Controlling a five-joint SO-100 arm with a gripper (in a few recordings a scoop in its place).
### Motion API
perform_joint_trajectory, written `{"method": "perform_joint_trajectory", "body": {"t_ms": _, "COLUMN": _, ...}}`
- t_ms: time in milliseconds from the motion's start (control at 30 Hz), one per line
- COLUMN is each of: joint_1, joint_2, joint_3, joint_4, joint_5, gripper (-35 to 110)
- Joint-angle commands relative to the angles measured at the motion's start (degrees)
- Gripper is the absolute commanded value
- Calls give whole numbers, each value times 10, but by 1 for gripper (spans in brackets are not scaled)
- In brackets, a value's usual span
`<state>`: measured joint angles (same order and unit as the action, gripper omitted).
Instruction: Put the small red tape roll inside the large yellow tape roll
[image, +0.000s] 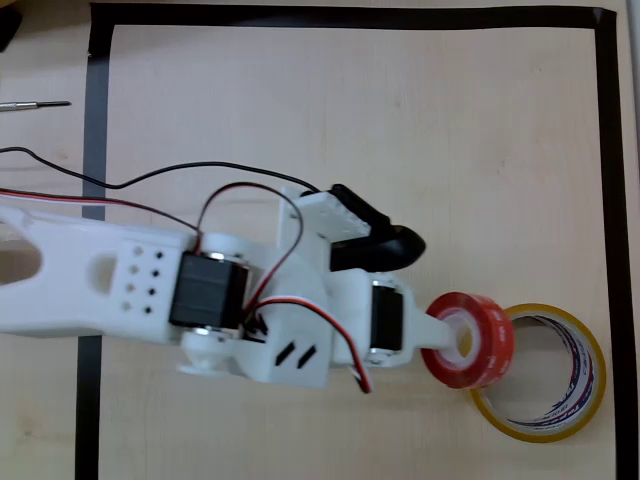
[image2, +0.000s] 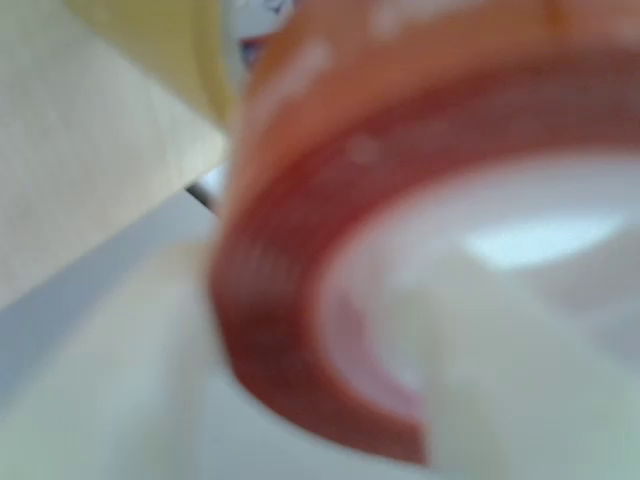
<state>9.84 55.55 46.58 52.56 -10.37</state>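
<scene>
Overhead view is showing the pincer (image: 452, 338) gripping the red roll (image: 470, 340), overlapping the yellow roll's (image: 545, 372) near rim, not yet dropped inside.

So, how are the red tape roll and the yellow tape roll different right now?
The small red tape roll is smaller and thick-walled; the large yellow tape roll is wider and thin-walled. The red one is tilted, held by the gripper, overlapping the yellow rim; the yellow one lies flat on the table. Both have white cores.

place: lab bench | cues: black tape border (image: 95, 150), loose wires (image: 60, 165), wooden table (image: 350, 110)
</scene>
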Motion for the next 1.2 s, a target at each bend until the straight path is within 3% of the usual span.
{"method": "perform_joint_trajectory", "body": {"t_ms": 0, "joint_1": 1, "joint_2": 5, "joint_3": -155, "joint_4": 25, "joint_5": 5, "gripper": 0}}
{"method": "perform_joint_trajectory", "body": {"t_ms": 100, "joint_1": 5, "joint_2": -47, "joint_3": -244, "joint_4": 54, "joint_5": 5, "gripper": 0}}
{"method": "perform_joint_trajectory", "body": {"t_ms": 233, "joint_1": 12, "joint_2": -189, "joint_3": -488, "joint_4": 127, "joint_5": 5, "gripper": 0}}
{"method": "perform_joint_trajectory", "body": {"t_ms": 833, "joint_1": 29, "joint_2": -222, "joint_3": -495, "joint_4": 77, "joint_5": 5, "gripper": 0}}
{"method": "perform_joint_trajectory", "body": {"t_ms": 1167, "joint_1": 28, "joint_2": -352, "joint_3": -579, "joint_4": -22, "joint_5": 39, "gripper": 0}}
